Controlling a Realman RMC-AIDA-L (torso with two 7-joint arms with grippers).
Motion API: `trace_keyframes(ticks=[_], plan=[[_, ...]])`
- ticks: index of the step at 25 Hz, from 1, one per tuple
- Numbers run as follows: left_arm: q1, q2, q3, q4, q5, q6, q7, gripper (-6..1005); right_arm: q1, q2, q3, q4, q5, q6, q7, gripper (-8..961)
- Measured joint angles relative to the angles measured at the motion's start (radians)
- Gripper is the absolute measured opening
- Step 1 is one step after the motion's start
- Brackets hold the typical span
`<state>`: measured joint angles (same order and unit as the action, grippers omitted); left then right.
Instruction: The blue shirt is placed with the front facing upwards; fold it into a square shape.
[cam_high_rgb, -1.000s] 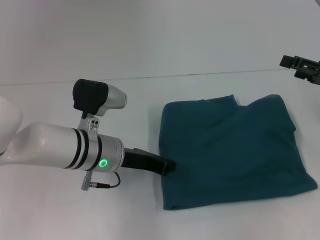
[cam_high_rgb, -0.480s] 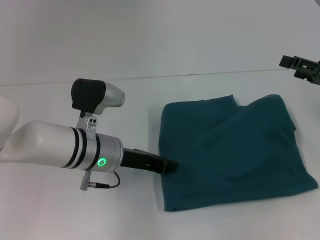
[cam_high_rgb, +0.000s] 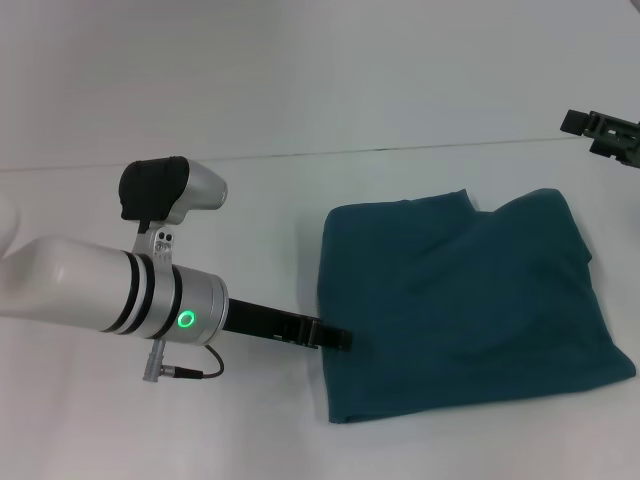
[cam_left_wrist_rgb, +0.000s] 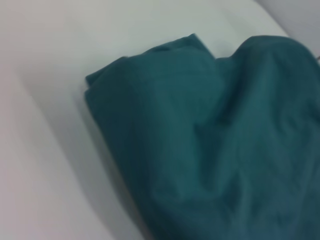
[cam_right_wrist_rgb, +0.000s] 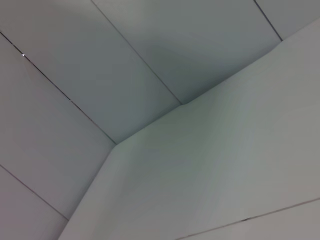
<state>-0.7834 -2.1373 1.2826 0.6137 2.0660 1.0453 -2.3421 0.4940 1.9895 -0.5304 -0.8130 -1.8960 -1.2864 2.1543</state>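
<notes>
Lying folded on the white tabletop (cam_high_rgb: 300, 90), the blue shirt (cam_high_rgb: 465, 305) forms a rough square toward the table's right side, nearer the front edge than the back. Only plain teal cloth shows on top. Its back edge is uneven: one flap rises to a small peak near the middle, and a rounded lobe sits beside it toward the right. The front right corner juts out a little, and soft creases run across the surface. In the left wrist view the shirt (cam_left_wrist_rgb: 210, 145) shows its stacked layers along one folded edge, with bare tabletop beside it.

At the shirt's left edge, the left gripper (cam_high_rgb: 338, 339) reaches in low from the left, its dark fingertips touching or just meeting the cloth's border; I cannot tell whether the fingers are apart or together. A green ring light glows on that arm's wrist.

Well apart, the right gripper (cam_high_rgb: 600, 128) hangs at the table's far right, near the back edge, and its finger state cannot be told either.
</notes>
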Motion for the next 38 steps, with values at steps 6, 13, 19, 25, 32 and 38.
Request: trace_keyframes(ticks=[6, 13, 19, 25, 32, 38], plan=[[-0.004, 0.0, 0.0, 0.005, 0.016, 0.008, -0.045, 563, 0.002, 0.0, 0.0, -0.002, 0.0, -0.002, 0.002, 915], [-0.013, -0.005, 0.0, 0.012, 0.016, 0.031, -0.064, 758, 0.004, 0.0, -0.002, -0.005, 0.0, -0.002, 0.005, 915], [-0.02, -0.011, 0.004, 0.005, 0.019, 0.037, -0.069, 870, 0.006, -0.001, -0.002, -0.007, 0.0, -0.002, 0.006, 915], [-0.022, -0.02, 0.015, 0.005, 0.019, 0.039, -0.076, 903, 0.006, -0.004, -0.001, -0.008, 0.0, -0.01, 0.007, 915], [-0.027, -0.025, 0.026, 0.003, 0.02, 0.039, -0.075, 903, 0.006, -0.005, 0.0, -0.004, 0.009, -0.011, 0.004, 915], [-0.027, -0.026, 0.026, 0.003, 0.02, 0.035, -0.07, 903, 0.006, -0.005, 0.0, -0.001, 0.009, -0.011, 0.002, 915]])
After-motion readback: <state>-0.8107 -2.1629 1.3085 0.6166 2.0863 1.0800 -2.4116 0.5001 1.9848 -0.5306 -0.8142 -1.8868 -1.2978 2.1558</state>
